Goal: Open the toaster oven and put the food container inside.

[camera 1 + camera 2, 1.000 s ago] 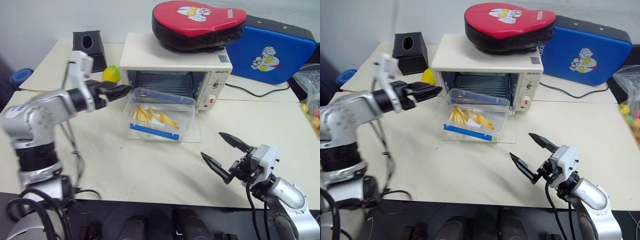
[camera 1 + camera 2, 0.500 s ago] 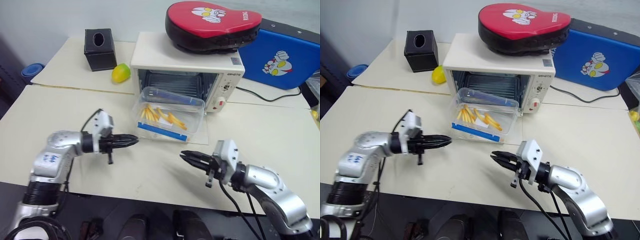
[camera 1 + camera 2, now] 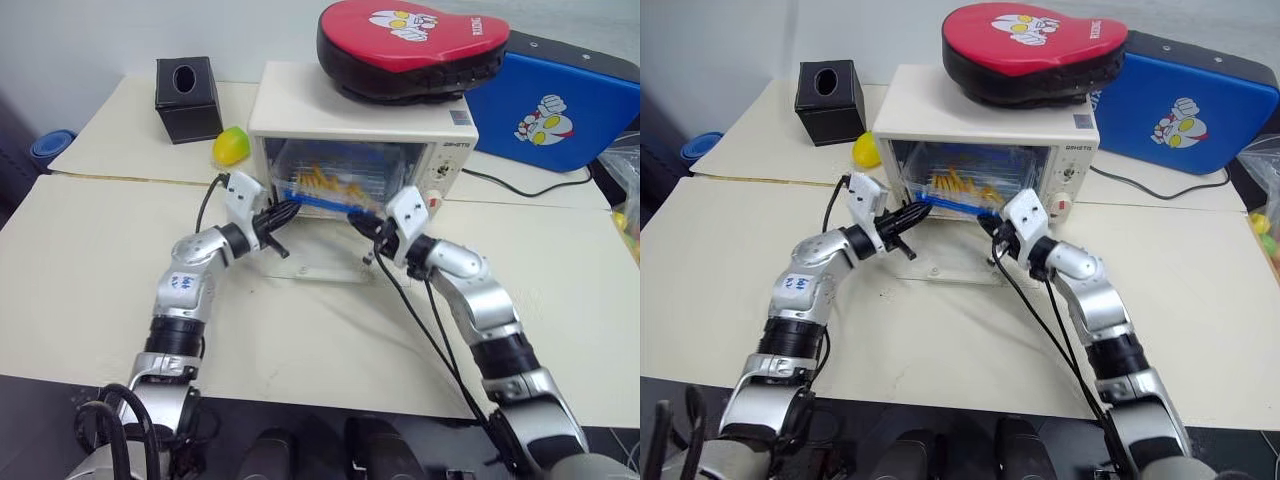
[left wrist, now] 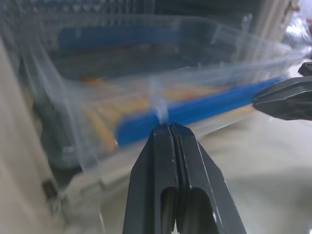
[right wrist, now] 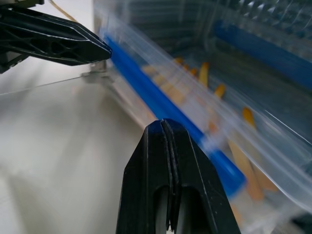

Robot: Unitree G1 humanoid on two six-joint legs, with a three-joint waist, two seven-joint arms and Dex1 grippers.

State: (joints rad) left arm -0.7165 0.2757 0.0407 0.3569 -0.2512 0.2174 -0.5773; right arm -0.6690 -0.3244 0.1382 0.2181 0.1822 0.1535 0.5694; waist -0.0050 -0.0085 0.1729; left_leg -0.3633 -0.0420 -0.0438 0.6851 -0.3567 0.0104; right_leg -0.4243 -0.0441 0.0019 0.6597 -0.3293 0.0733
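1. Clear plastic food container with blue clip strips and yellow-orange fries [image 3: 325, 187] sits mostly inside the cream-white boxy toaster oven [image 3: 360, 140]. Its near blue edge is at the oven mouth, over the lowered glass door [image 3: 325, 265].
2. Left gripper [image 3: 291, 208] is pinched fully closed and grasps nothing, tip at the container's near left end. Right gripper [image 3: 362, 221] is likewise closed and empty, tip at the near right end.
3. Step in hand, as I judge it: nudging the box the rest of the way in with both closed tips. Push evenly on both ends so it does not skew against the oven walls. Keep tips low on the blue strip, not on the flexible lid. Stay clear of the door glass.
4. Head views give the layout: both arms converging, red padded mitt [image 3: 412, 45] on the oven top, black tissue box [image 3: 187, 98] well apart.
5. Left wrist view shows the closed fingers [image 4: 170, 146] just short of the blue strip. Contact can't be confirmed.
6. Right wrist view shows the left gripper's tip beside the strip's far end.
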